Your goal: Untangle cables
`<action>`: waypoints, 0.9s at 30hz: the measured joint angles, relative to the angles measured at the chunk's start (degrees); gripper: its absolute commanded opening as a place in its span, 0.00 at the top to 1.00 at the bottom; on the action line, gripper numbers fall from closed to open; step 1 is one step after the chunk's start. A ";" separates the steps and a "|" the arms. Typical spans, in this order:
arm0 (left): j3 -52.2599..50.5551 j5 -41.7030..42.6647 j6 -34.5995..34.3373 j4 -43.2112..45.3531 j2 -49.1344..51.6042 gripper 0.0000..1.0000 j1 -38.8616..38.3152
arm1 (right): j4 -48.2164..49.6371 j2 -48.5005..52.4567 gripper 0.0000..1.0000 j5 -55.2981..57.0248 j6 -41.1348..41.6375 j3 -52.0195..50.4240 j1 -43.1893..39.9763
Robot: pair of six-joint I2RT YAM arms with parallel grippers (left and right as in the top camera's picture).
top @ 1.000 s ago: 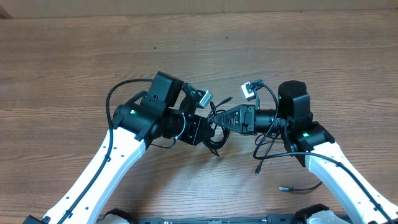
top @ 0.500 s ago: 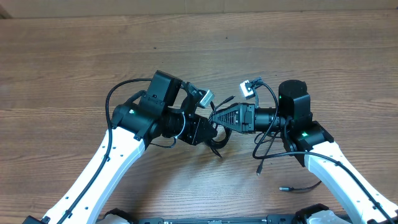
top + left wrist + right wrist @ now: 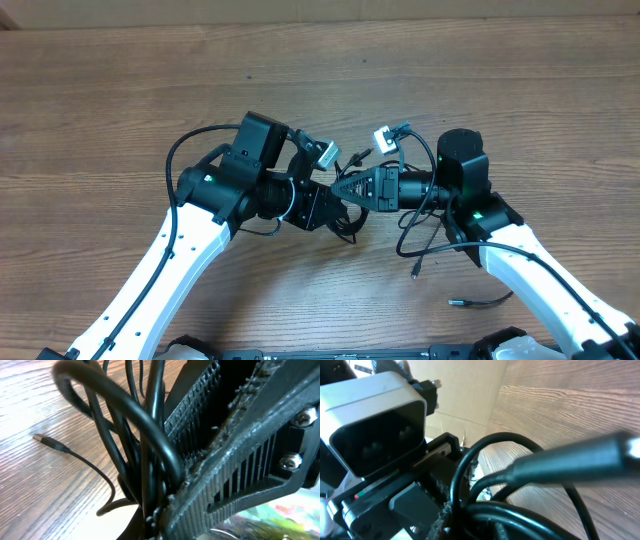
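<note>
At the middle of the overhead view, the two grippers meet almost tip to tip above the wooden surface point(image 3: 120, 90). The left gripper point(image 3: 335, 205) reaches in from eight o'clock and the right gripper point(image 3: 343, 188) from three o'clock. The cables point(image 3: 348, 225) hang as a small dark knot at the six o'clock side of both tips. A loose cable point(image 3: 480, 300) lies well apart on the surface toward five o'clock (its plug end points to nine o'clock).

In the left wrist view, several black strands bend in a loop and run down to where the ribbed fingers point(image 3: 195, 420) come together, so the left gripper is clamped on the cables. One thin strand trails away at nine o'clock, and its plug end point(image 3: 47, 440) rests on the surface.

In the right wrist view, a cable loop arches across the middle with a blurred thicker cord in front of it. A pale grey housing point(image 3: 375, 415) fills the ten o'clock corner. The right gripper's fingers cannot be made out here, so I cannot tell whether they are apart or pinching.
</note>
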 measured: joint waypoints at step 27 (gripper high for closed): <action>0.46 -11.47 1.57 3.91 -0.79 0.96 -1.51 | 26.45 4.83 0.96 -15.87 11.52 -1.18 -13.05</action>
